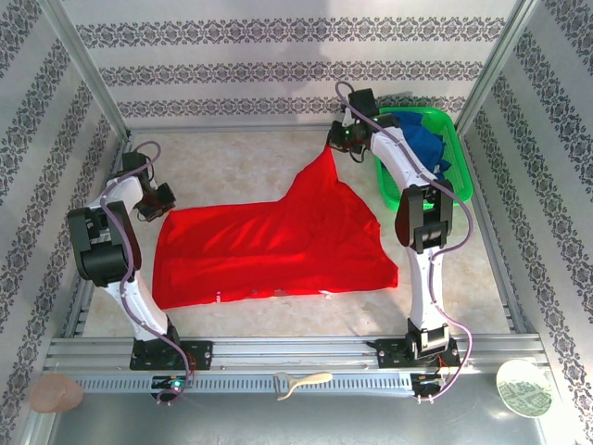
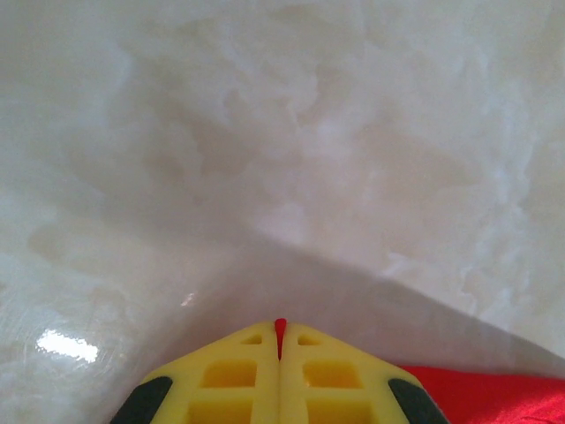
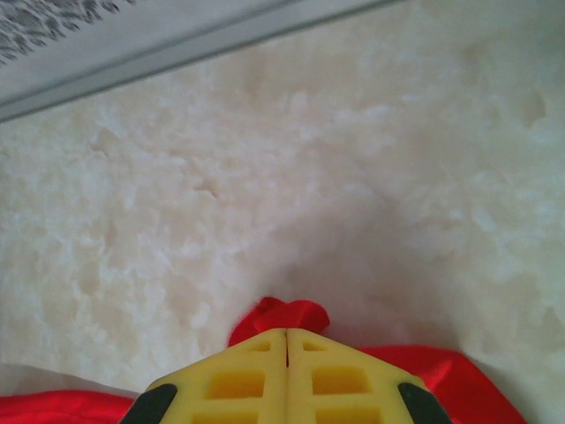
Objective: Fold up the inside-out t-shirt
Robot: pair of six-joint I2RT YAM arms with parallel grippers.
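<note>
The red t-shirt (image 1: 269, 246) lies spread on the table (image 1: 232, 167), its near edge flat and close to the arms' bases, with a small white mark showing along that edge. Farther in, the left gripper (image 1: 159, 199) is clamped on the shirt's far-left corner. Its wrist view shows the yellow fingers (image 2: 229, 375) pressed together with only a thin sliver of red between them, so the hold looks shallow and a sideways tug could well pull the cloth free. Farthest back, the right gripper (image 1: 341, 139) is clenched on a bunched tip of fabric drawn into a peak toward the rear of the table, and its wrist view shows a small knot of red poking past the closed fingers (image 3: 238, 384). The two grips sit at unequal depth, so the shirt's far edge runs slanted. If both arms carry the cloth toward the near edge from this stance, the fold would probably land skewed, the right side overlapping more than the left. Too low a lift could drag the body of the shirt and wrinkle it. Just beside the right arm stands the green bin (image 1: 426, 112) holding a blue garment (image 1: 426, 139), and a wide swing of that arm's elbow could knock the bin.
</note>
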